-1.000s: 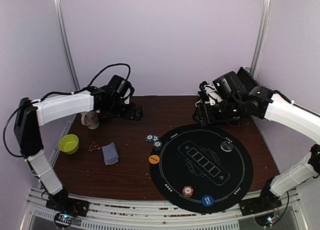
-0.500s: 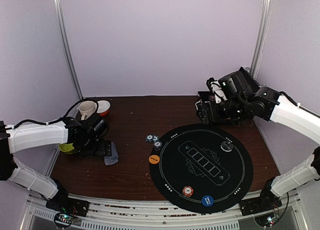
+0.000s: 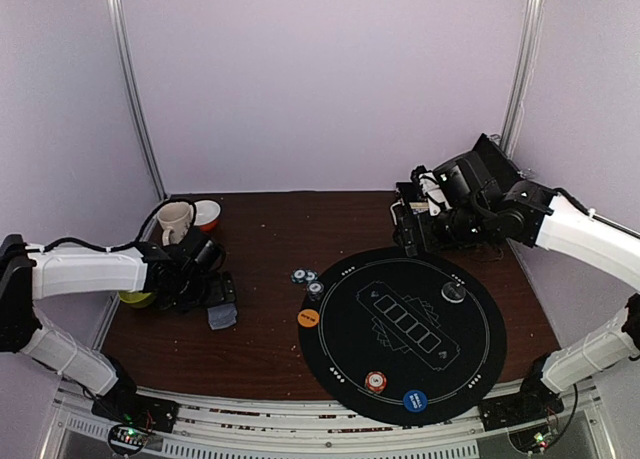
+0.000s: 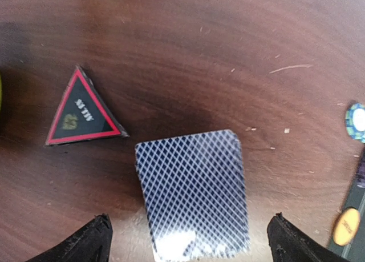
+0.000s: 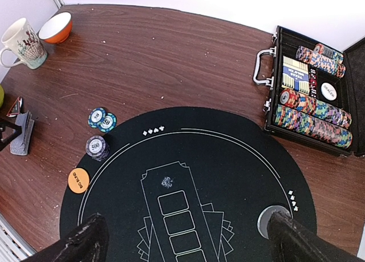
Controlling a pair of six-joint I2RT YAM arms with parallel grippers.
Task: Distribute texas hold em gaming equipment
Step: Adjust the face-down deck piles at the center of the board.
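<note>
A deck of cards with a blue lattice back (image 4: 194, 193) lies on the wooden table, left of the black round mat (image 3: 400, 319). My left gripper (image 4: 188, 239) hovers open just above the deck (image 3: 222, 316), one finger on either side and not touching it. A red-edged black triangle marker (image 4: 80, 111) lies beside the deck. Two teal chips (image 5: 101, 119), a purple chip stack (image 5: 96, 147) and an orange disc (image 5: 78, 180) sit at the mat's left rim. A blue disc (image 3: 415, 400), a striped chip stack (image 3: 375, 381) and a grey disc (image 3: 453, 292) rest on the mat. My right gripper (image 5: 188, 239) is open and empty, high over the mat's far side.
An open black case (image 5: 311, 102) with rows of chips stands at the back right. A cream mug (image 3: 175, 219) and an orange bowl (image 3: 207, 214) are at the back left. A green bowl (image 3: 130, 299) is partly hidden behind my left arm.
My left arm swung from the back of the table down to the deck, then shifted slightly right over it. The right gripper opened wider and moved a little.
</note>
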